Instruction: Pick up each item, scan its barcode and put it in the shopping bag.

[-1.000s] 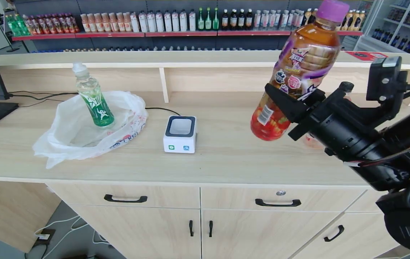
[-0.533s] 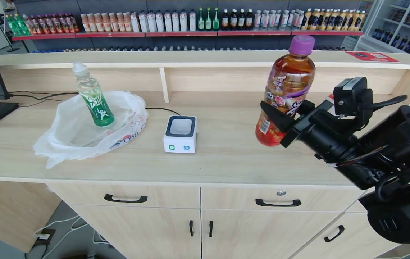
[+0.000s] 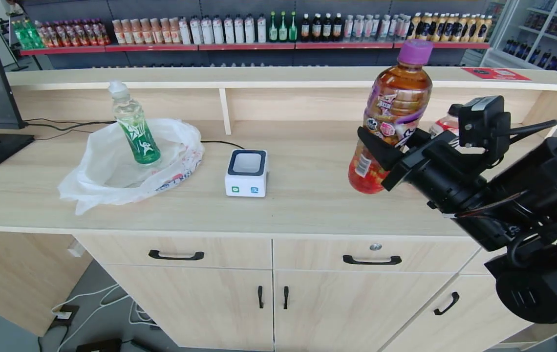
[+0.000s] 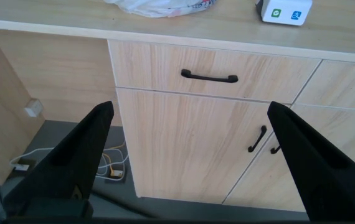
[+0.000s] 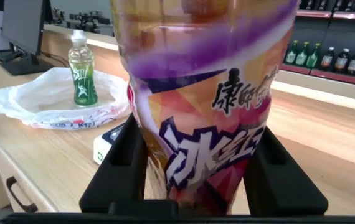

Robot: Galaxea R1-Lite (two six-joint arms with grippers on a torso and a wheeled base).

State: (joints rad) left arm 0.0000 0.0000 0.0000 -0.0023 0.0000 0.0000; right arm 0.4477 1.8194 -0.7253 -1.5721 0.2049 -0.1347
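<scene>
1 tall plastic bottle of amber tea with a purple cap point(image 3: 391, 112) is held off the light wooden desk point(image 3: 308, 210) by the right tool point(image 3: 383, 146). The tool's black fingers are clamped on the bottle's lower half, 1 on each side. The bottle hangs to the right of the small white cube scanner with a dark glass top point(image 3: 246, 172), well apart from it.

Its long axis is nearly vertical, cap up and leaning a little to the right, base pointing down at the desk. A small white patch low on the label faces the desk's front edge. I take it for the barcode, though it is too small to be sure.

This looks like the scanning step for the 2nd item. The next move calls for carrying the bottle left over the scanner and turning it so that patch meets the glass.

At the left, a crumpled white plastic shopping bag point(image 3: 112, 188) lies open on the desk. A clear bottle with a green label and white cap point(image 3: 134, 129) stands upright inside it.

The left tool point(image 4: 190, 112) hangs back from the desk before the cabinet drawers, fingers spread wide and empty.
</scene>
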